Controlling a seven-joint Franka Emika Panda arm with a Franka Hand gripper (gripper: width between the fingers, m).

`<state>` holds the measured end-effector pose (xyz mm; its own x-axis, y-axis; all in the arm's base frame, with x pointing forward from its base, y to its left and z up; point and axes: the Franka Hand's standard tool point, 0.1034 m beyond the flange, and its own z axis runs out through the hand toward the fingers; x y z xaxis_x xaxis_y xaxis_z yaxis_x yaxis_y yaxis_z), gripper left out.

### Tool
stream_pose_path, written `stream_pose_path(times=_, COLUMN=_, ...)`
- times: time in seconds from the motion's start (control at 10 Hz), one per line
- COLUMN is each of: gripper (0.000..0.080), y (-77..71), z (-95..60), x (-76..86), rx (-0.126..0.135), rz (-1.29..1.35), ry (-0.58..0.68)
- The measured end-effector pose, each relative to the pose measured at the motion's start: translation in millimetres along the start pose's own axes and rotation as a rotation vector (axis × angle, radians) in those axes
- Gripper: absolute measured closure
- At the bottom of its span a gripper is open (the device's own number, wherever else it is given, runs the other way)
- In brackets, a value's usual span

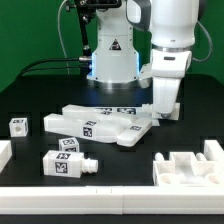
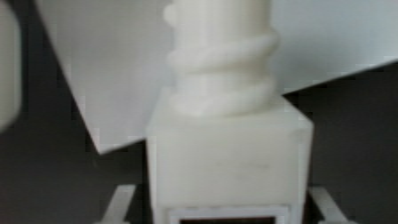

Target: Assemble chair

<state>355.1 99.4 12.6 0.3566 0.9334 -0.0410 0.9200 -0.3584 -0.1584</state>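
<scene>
In the wrist view a white square post point(image 2: 222, 145) with a knobbly rounded peg end point(image 2: 221, 50) sits between my fingers point(image 2: 128, 205), which press against its two sides. My gripper point(image 2: 222, 208) is shut on this post. A flat white slab point(image 2: 134, 80) of the chair kit lies behind it on the black table. In the exterior view my gripper point(image 1: 163, 112) reaches down at the right end of the tagged flat slabs point(image 1: 100, 125). There the hand hides most of the post.
A small tagged cube point(image 1: 18, 126) sits at the exterior view's left. A tagged blocky piece point(image 1: 65, 162) lies in front. A notched white part point(image 1: 190, 165) stands at the front right, another white piece point(image 1: 4, 152) at the left edge. The robot base point(image 1: 112, 55) is behind.
</scene>
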Motion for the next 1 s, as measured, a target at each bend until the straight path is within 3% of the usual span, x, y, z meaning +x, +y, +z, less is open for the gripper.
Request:
stream_pose_path(times=0.4, gripper=0.0538, y=-1.6, z=2.0, x=0.0, rx=0.001, rz=-0.007, ry=0.000)
stream_pose_path(times=0.6, gripper=0.0538, y=-1.7, z=-0.4, x=11.2, rx=-0.019, rz=0.164, ry=0.020)
stream_pose_path(times=1.0, gripper=0.0538, y=2.1, z=-1.3, x=13.7, rx=0.004, rz=0.604, ry=0.052)
